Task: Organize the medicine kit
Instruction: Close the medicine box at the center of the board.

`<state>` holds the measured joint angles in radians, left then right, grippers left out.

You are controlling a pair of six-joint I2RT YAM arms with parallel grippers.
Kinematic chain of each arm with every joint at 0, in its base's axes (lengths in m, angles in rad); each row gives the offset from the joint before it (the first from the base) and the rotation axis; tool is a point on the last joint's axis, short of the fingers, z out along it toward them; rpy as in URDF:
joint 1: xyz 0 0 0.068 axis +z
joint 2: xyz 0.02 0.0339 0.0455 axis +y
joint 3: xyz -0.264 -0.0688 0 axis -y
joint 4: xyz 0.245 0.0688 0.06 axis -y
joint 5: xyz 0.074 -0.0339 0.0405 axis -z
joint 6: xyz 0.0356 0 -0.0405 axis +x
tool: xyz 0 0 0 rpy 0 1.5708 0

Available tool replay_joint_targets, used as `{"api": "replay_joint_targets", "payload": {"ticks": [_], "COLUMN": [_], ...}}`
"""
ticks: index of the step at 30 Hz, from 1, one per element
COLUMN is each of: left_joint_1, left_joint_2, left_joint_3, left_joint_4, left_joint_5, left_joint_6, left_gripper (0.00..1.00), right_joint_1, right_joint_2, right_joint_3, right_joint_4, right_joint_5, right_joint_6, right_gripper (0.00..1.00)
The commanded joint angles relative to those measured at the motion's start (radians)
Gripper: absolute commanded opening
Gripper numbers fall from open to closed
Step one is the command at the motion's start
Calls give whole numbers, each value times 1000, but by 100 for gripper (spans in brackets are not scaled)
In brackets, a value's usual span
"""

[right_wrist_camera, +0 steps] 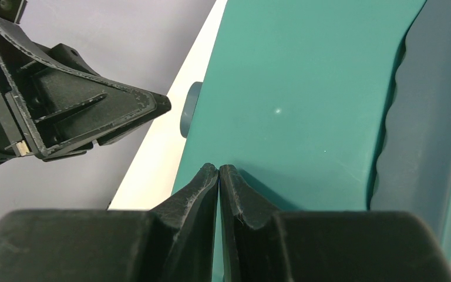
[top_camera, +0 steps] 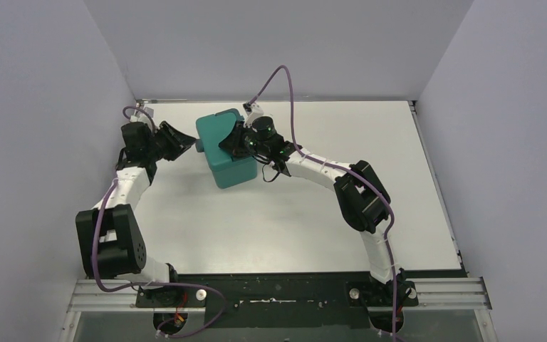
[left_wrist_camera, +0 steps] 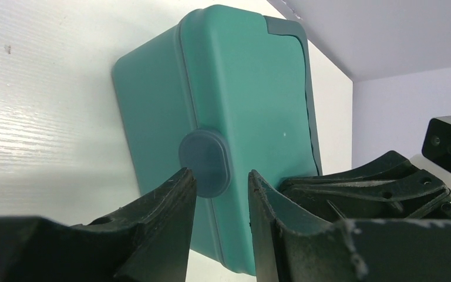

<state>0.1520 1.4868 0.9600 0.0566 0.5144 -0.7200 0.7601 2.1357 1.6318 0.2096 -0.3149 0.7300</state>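
Observation:
The medicine kit (top_camera: 221,130) is a teal box with its lid down, standing on the white table at the back, left of centre. A grey-blue oval knob (left_wrist_camera: 204,163) sits on its left side wall. My left gripper (top_camera: 187,146) is level with that wall. It is open, and its fingertips (left_wrist_camera: 183,179) stand either side of the knob, just short of it. My right gripper (right_wrist_camera: 218,167) is shut, with its tips on top of the kit's lid (right_wrist_camera: 305,88) near the left edge. Nothing is held between its fingers. The kit's inside is hidden.
Grey walls (top_camera: 35,107) close in the white table (top_camera: 292,214) at the left, back and right; the left arm works near the left wall. A darker teal strip (right_wrist_camera: 428,117) runs along the lid's far edge. The right arm's elbow (top_camera: 360,196) hangs over the table's middle right.

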Motion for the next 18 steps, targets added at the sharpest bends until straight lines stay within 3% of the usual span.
{"api": "replay_joint_targets", "payload": {"ticks": [1,18], "left_joint_1": [1,1], "left_joint_2": [23,108], "left_joint_3": [46,17], "left_joint_4": [70,148], "left_joint_5": [66,113], "left_joint_6": [-5,-30], "left_gripper": [35,31], "right_joint_1": [16,13], "right_joint_2": [46,44], "right_joint_3": [-64,-69], "right_joint_4": [-217,-217], "right_joint_5": [8,6], "right_joint_6": [-35,-41], "right_gripper": [11,10]}}
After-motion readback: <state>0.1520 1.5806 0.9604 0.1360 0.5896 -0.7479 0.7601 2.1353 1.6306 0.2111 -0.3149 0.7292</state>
